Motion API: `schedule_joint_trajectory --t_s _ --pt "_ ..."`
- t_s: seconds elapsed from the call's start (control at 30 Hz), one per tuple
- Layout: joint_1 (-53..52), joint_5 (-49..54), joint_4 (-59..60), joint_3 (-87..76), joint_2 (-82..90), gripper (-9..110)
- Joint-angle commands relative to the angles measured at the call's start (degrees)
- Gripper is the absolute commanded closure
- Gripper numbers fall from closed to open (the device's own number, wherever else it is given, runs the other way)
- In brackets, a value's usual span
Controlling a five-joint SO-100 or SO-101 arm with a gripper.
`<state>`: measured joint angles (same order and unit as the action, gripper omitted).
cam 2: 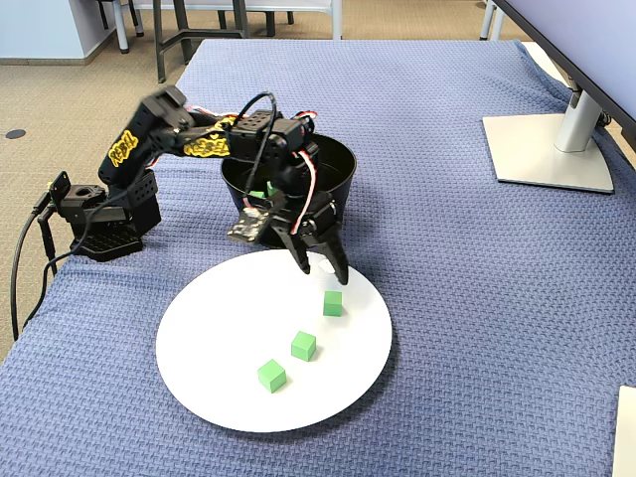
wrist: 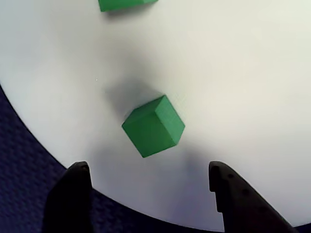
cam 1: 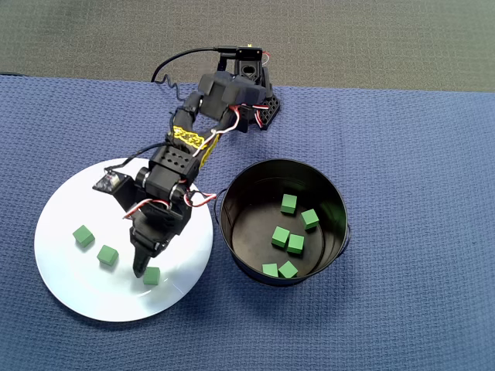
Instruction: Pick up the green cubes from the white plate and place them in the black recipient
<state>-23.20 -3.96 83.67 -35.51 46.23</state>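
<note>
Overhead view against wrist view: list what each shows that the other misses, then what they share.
Only the overhead view shows the round black metal pot with six small green cubes inside, the blue woven cloth's full spread, the arm's base, and all three cubes on the plate.

Only the wrist view shows the open gripper, its two dark fingertips apart and the nearest cube not yet between them.

Both show the glossy white round plate and the small matte green cube nearest the gripper.
</note>
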Motion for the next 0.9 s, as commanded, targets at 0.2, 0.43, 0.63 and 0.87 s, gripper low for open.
schedule_joint_trajectory --t_s 0.2,0.43,0.63,0.87 --pt "-5.2 -7.9 -17.2 -15.8 12.8 85" --pt "-4.3 22.5 -38.7 -44.0 32.4 81" --pt "-3.5 62.1 -49.7 -56.0 42.9 80" --pt "-6.5 95.7 -77.2 -74.5 45.7 81"
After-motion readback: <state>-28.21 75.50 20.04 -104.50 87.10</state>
